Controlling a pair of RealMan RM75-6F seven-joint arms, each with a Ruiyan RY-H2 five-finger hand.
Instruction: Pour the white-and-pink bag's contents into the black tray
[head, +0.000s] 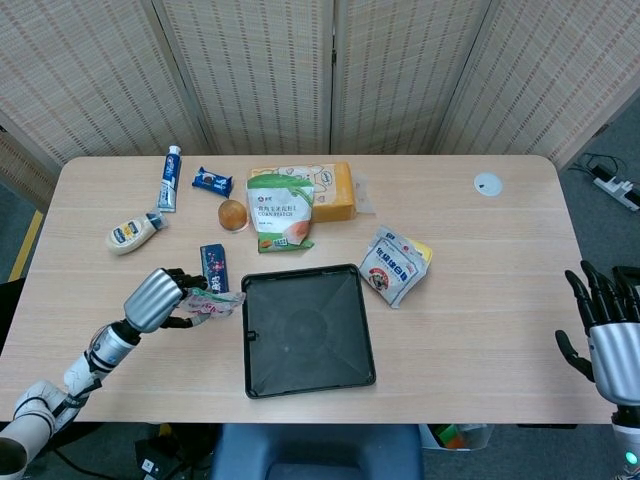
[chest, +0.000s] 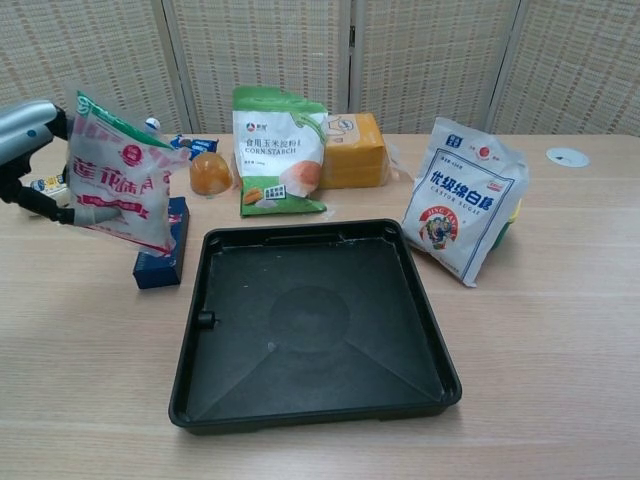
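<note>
1. Your left hand (head: 155, 299) is closed around the white-and-pink bag (chest: 117, 184), fingers wrapped on its near edge, holding it clear of the table (head: 480, 300)
2. In the chest view the bag hangs roughly upright with its long axis leaning: the green sealed end points up and slightly toward your hand, the lower end swings away from it toward the black tray (chest: 310, 320)
3. The printed face of the bag looks toward the chest camera; from the head view it shows nearly edge-on, a narrow strip just beyond your fingertips
4. The tray lies flat on the table just past the bag on the side away from your hand, its near-left rim close to the bag's lower corner but not touching as far as you can see
5. A dark blue box (chest: 162, 255) stands on the table directly under and behind the bag, just off your fingers
6. Farther out from your left hand sit a green-and-white corn starch pouch (chest: 279, 150), an orange block (chest: 352, 148), a small round jelly cup (chest: 210, 172), a toothpaste tube (head: 169, 178) and a squeeze bottle (head: 133, 234)
7. Your right hand (head: 608, 340) is well apart at the far table edge, fingers spread and holding nothing
8. A white-and-blue sugar bag (chest: 463, 210) rests across the tray from your left hand
</note>
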